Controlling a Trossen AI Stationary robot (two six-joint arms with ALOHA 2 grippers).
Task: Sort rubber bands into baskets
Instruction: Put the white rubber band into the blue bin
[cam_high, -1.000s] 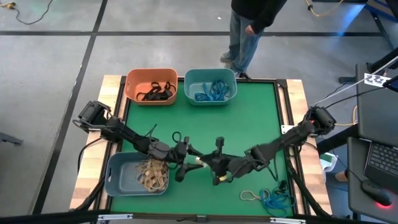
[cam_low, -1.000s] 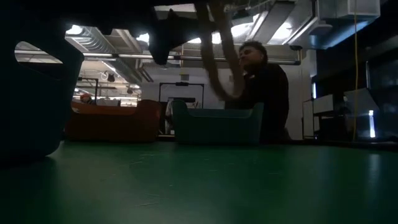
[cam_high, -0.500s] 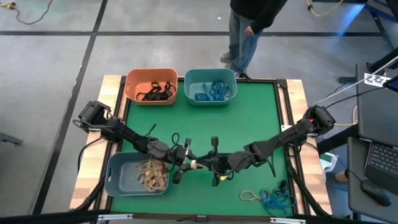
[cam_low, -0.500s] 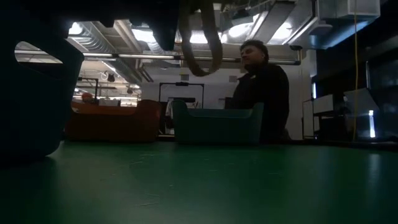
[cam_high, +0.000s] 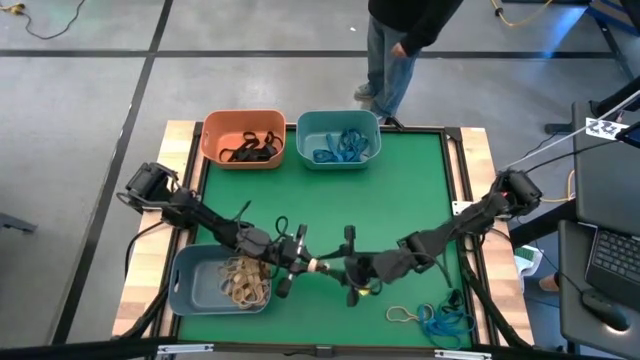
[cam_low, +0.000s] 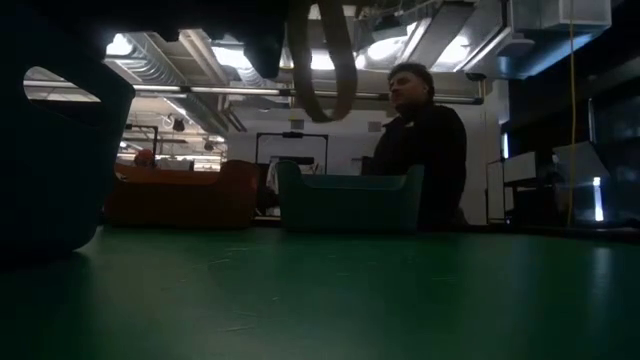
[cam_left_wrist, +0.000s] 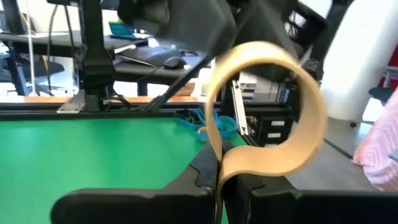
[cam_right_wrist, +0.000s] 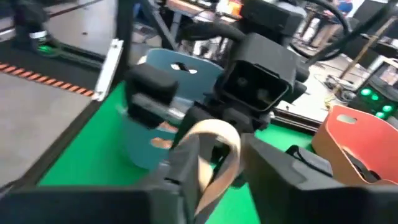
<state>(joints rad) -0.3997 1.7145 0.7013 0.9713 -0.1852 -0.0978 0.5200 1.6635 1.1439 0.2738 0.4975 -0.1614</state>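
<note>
Most bands already lie in the baskets (cam_high: 243, 120); the left gripper (cam_high: 305, 264) pinches a tan band (cam_left_wrist: 267, 118), the right gripper (cam_high: 345, 268) loosening, and a cluster of loose bands (cam_high: 432, 320) waits at five o'clock.

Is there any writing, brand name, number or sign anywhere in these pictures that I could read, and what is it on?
No readable text in any view.
The white tag with a black pattern, at the right edge of the high view: a marker, no words to make out.
The baskets, the orange one among them, and the green table: no labels visible.
</note>
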